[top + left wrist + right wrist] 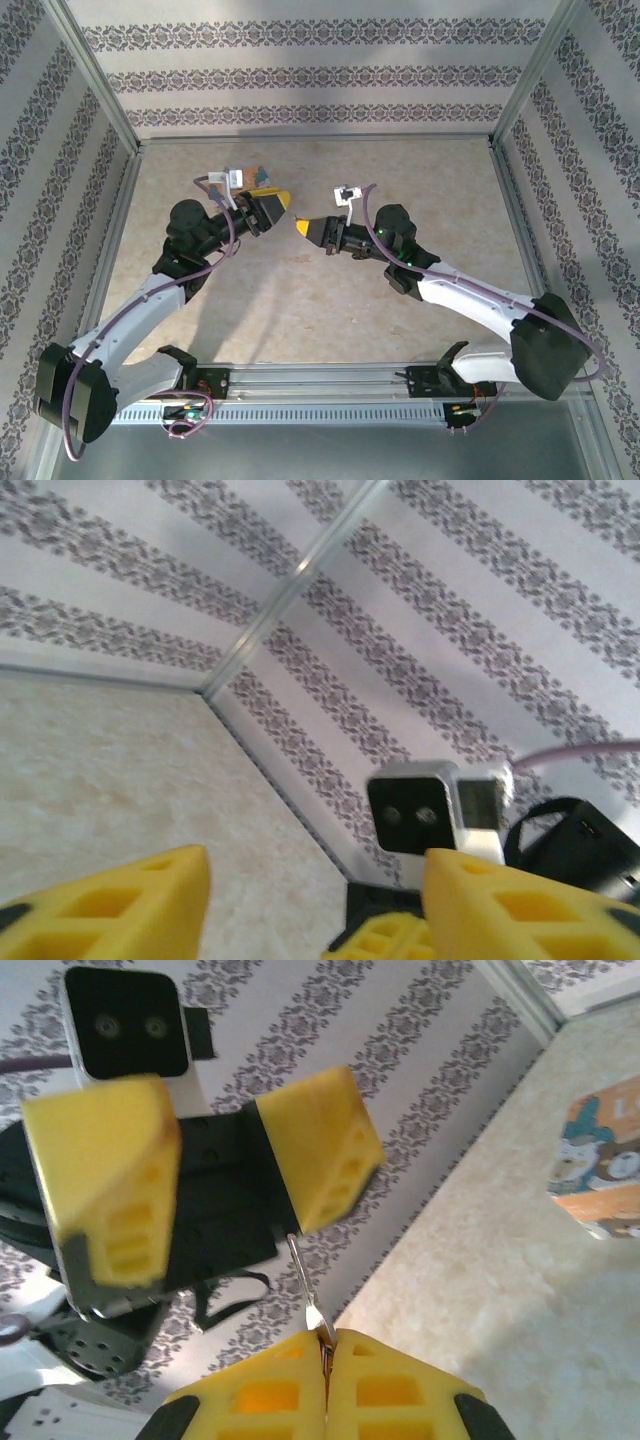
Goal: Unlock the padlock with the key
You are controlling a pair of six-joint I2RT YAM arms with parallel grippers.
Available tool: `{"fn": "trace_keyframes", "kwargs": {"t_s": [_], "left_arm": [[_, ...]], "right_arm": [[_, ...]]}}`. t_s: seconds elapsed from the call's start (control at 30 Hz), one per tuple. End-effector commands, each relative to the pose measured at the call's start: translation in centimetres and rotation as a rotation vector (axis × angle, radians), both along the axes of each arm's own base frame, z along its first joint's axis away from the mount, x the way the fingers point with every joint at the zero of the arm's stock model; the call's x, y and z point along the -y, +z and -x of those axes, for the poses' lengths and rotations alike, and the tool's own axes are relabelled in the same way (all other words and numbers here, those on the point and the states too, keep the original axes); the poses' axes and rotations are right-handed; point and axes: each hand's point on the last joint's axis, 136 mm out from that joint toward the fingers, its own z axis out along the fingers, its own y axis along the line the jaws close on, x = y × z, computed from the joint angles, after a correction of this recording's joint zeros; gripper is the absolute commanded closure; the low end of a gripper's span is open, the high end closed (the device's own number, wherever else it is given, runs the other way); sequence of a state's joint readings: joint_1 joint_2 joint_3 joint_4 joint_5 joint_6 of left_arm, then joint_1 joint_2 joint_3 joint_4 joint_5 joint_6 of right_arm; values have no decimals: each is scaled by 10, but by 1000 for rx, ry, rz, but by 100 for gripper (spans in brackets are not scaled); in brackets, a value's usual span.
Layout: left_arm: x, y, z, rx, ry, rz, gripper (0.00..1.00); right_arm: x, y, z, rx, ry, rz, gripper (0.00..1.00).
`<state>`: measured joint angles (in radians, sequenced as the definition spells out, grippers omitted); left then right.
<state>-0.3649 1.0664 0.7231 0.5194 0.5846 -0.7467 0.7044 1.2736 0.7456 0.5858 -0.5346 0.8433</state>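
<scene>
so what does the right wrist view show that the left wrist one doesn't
Right wrist, not left wrist: the thin silvery metal key pinched in the shut yellow-fingered right gripper, the orange-tan box with cartoon figures lying on the table at the frame's right edge, and the left arm's wrist camera.
Left wrist, not right wrist: the right arm's wrist camera, facing the lens.
Both: the open yellow-fingered left gripper, the beige stone-pattern table and the striped floral wall.
</scene>
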Motion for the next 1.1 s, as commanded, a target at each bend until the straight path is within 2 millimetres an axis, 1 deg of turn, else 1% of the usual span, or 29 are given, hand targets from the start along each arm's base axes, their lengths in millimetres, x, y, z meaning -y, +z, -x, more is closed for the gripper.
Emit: {"fn": "trace_keyframes", "kwargs": {"t_s": [0.0,0.07,0.17,0.3,0.4,0.5,0.6,0.67,0.8,0.9,0.97,1.07], "left_arm": [[-24,-13,-15,-73,110,-33,34],[-36,-24,-24,-121,164,-54,30],[-51,-44,-37,-197,235,-121,27],[-67,-68,-58,-240,329,-274,18],[-79,-89,-78,-307,396,-408,15],[-88,-114,-99,-401,427,-542,14],[-98,-135,-119,-457,458,-695,15],[-105,-145,-133,-477,480,-771,15],[-109,-164,-160,-517,484,-873,14],[-104,-180,-176,-556,454,-910,14],[-101,-186,-187,-572,438,-921,14],[-97,-200,-199,-598,425,-921,14]], "right_arm": [[13,-21,2,15,-53,110,100],[23,-32,2,9,-87,181,100],[39,-50,4,1,-134,313,100],[60,-67,6,-8,-187,451,100],[72,-78,9,-25,-219,515,100],[81,-86,11,-42,-243,542,100],[88,-93,13,-61,-263,560,100],[93,-96,16,-67,-273,571,100],[104,-102,21,-84,-302,593,100],[112,-104,26,-92,-322,606,100],[117,-105,28,-96,-337,608,100],[125,-107,32,-102,-359,608,100]]}}
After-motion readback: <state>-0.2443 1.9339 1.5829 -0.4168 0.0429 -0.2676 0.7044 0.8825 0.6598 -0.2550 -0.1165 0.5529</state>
